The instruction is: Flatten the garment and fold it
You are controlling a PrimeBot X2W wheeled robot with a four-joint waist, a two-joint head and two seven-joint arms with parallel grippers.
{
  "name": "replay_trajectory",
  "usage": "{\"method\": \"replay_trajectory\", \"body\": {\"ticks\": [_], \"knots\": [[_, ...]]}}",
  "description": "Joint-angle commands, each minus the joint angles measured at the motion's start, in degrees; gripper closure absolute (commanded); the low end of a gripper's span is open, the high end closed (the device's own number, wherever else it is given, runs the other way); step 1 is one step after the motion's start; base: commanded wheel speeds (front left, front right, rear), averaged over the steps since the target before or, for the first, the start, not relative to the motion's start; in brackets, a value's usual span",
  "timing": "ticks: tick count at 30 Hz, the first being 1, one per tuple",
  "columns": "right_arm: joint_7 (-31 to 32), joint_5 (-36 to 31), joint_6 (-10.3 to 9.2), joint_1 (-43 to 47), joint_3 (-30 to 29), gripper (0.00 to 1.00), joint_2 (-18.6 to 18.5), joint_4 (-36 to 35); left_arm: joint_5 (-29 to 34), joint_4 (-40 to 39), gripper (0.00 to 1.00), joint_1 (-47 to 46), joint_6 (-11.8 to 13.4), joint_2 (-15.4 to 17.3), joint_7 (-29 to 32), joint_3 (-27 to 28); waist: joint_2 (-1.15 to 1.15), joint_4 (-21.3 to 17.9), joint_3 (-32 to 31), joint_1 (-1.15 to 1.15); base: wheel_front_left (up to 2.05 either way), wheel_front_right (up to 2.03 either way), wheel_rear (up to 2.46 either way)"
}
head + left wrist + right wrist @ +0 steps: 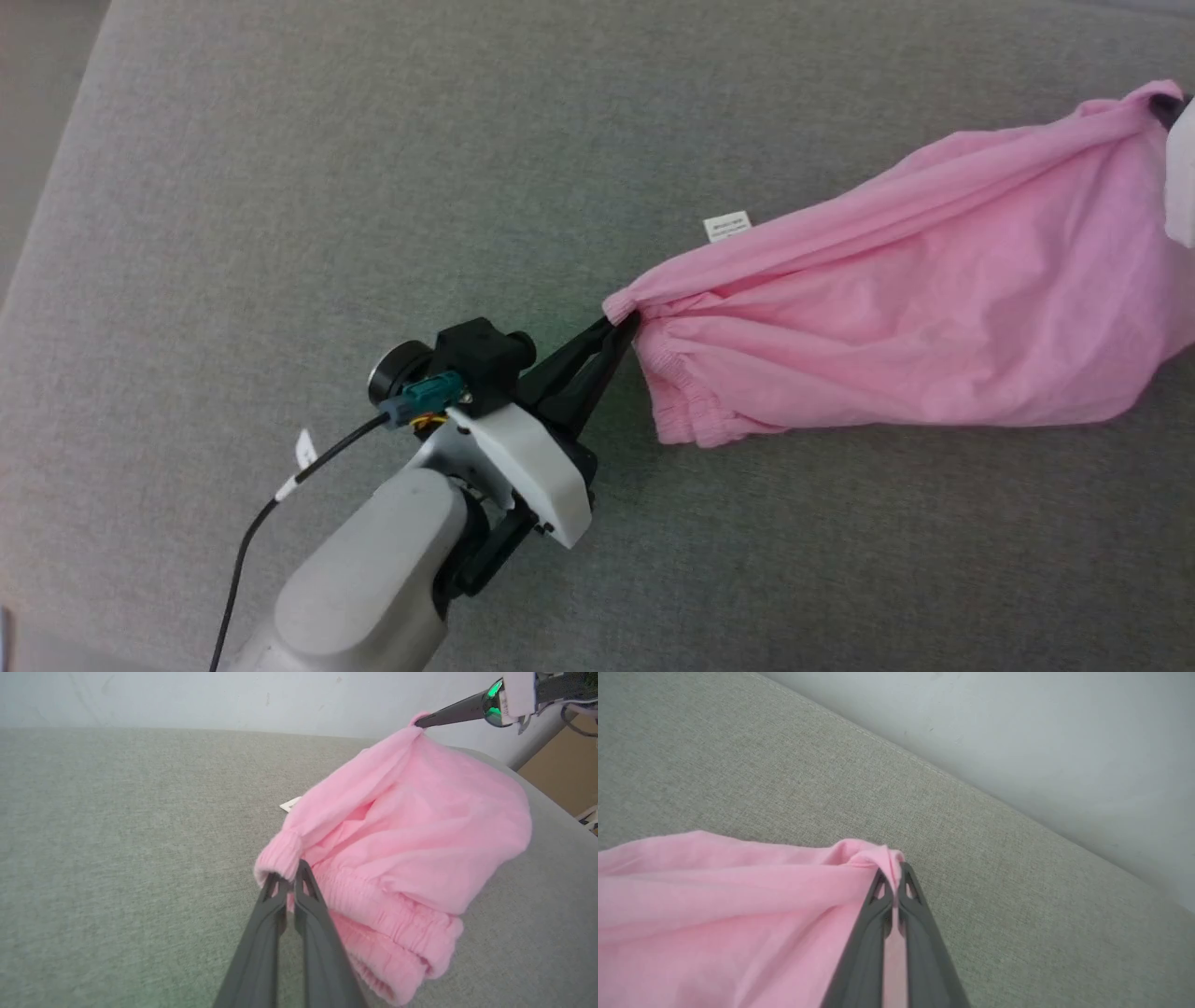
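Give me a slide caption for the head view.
The left gripper and right gripper hold the pink shorts stretched between them over a grey upholstered surface.

An indoor room, home-like, though whether home or test room cannot be told. Broad, flat grey woven upholstery [280, 187], like a sofa seat or mattress, ends in a stitched seam [878, 738]. Just behind the upholstery rises a plain pale wall [1064, 742].
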Motion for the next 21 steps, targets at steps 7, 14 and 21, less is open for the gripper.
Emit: {"method": "replay_trajectory", "body": {"ticks": [7,14,21], "knots": [[-7.24,-1.14,-0.11,-3.74,2.74,0.0,0.66,9.5,0.43,3.64,0.0,-2.65,-0.39,-2.23,-2.65,-0.42,0.0,2.25,1.78,-0.01,0.0,0.0,0.0],[-17.34,0.54,-0.11,-3.85,5.19,0.0,2.25,14.12,0.2,4.95,0.0,-1.87,0.59,-2.57,-6.08,0.74,0.0,0.62,-2.98,-0.01,0.0,0.0,0.0],[-28.05,2.47,-0.11,-1.57,8.69,0.0,3.1,13.66,-1.42,3.42,0.0,1.61,4.09,-2.16,-8.73,5.25,0.0,-2.03,-9.39,-0.01,0.0,0.0,0.0]]}}
